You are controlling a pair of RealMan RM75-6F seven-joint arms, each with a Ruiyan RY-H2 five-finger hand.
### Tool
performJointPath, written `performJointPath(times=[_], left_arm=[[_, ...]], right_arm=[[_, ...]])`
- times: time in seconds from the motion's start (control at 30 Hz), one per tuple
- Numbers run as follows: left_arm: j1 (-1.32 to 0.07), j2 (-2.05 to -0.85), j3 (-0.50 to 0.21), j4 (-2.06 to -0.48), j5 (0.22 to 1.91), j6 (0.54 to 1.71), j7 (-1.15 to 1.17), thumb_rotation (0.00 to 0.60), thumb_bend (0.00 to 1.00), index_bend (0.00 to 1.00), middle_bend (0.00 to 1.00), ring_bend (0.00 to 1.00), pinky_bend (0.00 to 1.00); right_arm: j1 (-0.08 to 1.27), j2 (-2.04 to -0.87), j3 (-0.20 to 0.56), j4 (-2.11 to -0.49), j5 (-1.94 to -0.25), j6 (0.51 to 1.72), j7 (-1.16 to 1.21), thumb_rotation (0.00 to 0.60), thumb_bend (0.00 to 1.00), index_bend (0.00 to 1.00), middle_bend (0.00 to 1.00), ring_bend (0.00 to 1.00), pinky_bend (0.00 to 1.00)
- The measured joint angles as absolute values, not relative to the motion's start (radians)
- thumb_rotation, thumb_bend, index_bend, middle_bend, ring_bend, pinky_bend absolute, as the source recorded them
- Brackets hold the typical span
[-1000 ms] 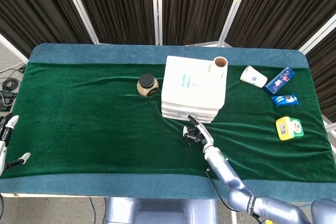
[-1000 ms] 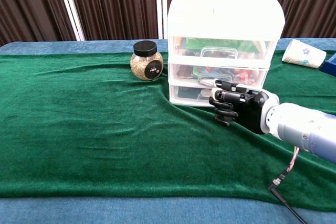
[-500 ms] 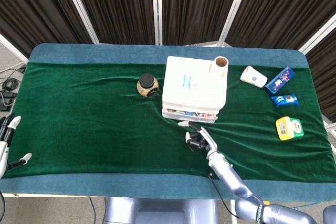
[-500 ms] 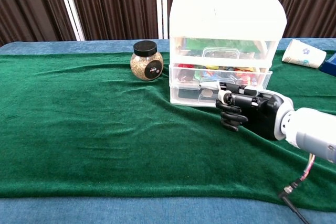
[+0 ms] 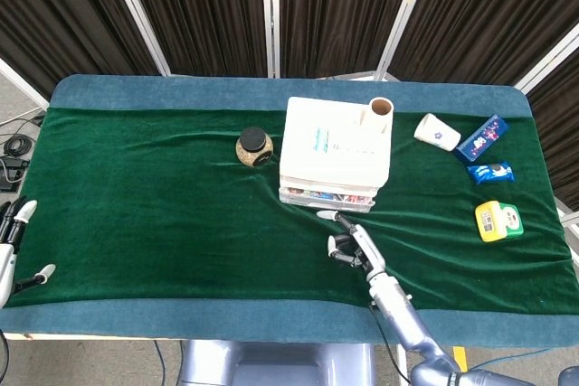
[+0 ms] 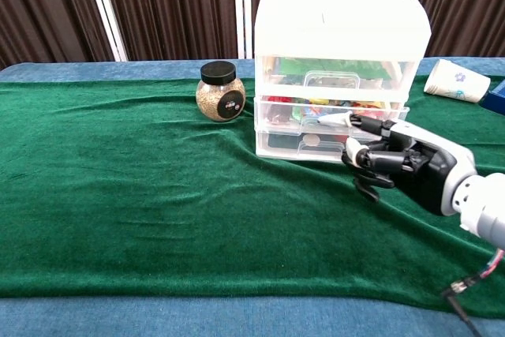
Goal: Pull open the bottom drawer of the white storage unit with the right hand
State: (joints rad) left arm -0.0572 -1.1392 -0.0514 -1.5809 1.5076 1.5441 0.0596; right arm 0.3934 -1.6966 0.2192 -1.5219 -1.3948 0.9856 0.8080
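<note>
The white storage unit (image 5: 333,153) (image 6: 339,29) stands at mid-table with three clear drawers. Its bottom drawer (image 6: 312,142) looks flush with the frame. The drawer above it seems to stick out slightly, with coloured contents showing over its rim (image 6: 316,105). My right hand (image 5: 351,246) (image 6: 394,165) hovers just in front and to the right of the unit, fingers curled on nothing, one fingertip (image 6: 327,120) pointing toward the drawers without clearly touching them. My left hand (image 5: 11,240) shows only in the head view, at the far left edge, fingers apart and empty.
A black-lidded jar (image 5: 254,146) (image 6: 219,91) stands left of the unit. A cardboard tube (image 5: 380,111) stands on the unit's top. At the right lie a paper cup (image 5: 438,132) (image 6: 456,80), a blue box (image 5: 482,138), a blue packet (image 5: 491,172) and a yellow packet (image 5: 499,221).
My right hand has drawn back from the drawer fronts toward the near edge and to the right. The unit shifted slightly, and coloured contents now show over a lower drawer's rim.
</note>
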Motion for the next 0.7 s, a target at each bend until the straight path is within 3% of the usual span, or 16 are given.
performJointPath(times=[0.2,0.7], left_arm=[[-0.055,-1.141,-0.05,-1.584,1.513,1.55,0.068,0.6,0.08,0.0,0.0,0.0,0.0],[-0.058,-1.147,-0.046,-1.583,1.515,1.544,0.078,0.6,0.08,0.0,0.0,0.0,0.0]], right_arm=[[0.378,-1.705,0.196,-1.505,-1.424,1.088,0.539,0.6,0.6,0.24,0.87,0.93,0.81],[0.389,-1.634,0.185,-1.577,-1.452,1.194,-0.063,0.6,0.6,0.22,0.88,0.94,0.81]])
